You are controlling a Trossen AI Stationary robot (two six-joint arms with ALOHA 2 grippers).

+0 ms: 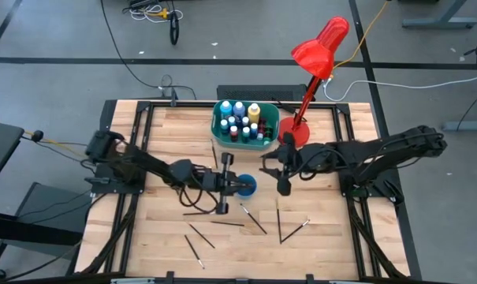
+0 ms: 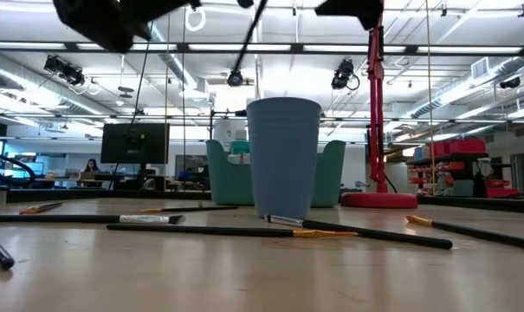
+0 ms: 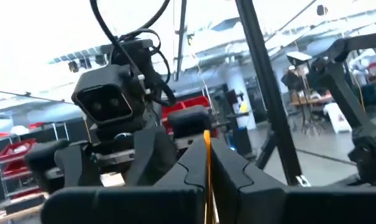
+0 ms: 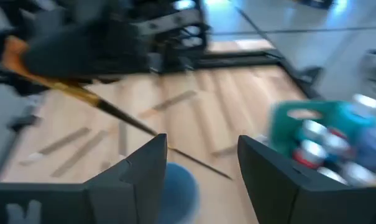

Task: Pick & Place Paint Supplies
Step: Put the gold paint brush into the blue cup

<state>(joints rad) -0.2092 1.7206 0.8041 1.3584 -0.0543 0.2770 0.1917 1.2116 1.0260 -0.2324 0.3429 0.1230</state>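
Teal tub (image 1: 244, 121) at far centre of wooden table (image 1: 167, 237), packed with upright paint bottles (image 1: 240, 118): blue, white, yellow and dark caps. Blue cup (image 1: 245, 185) mid-table, upright; contents hidden.

Left gripper (image 1: 224, 183) well above cup, jaws closed narrow on one thin paintbrush (image 3: 207, 168), orange ferrule showing between the fingers (image 3: 234, 174) in the left wrist view. Right gripper (image 1: 283, 175) also well above table, jaws half open, nothing between them; fingers (image 4: 144, 168) bare.

Loose paintbrushes (image 1: 254, 218) scattered flat on near half of table, two touching at their ends. Red desk lamp (image 1: 317, 55), base touching table beside tub.

Beyond table: grey floor, cables, ceiling lights (image 2: 62, 69), monitor (image 2: 134, 143), seated person (image 2: 91, 166) far off.
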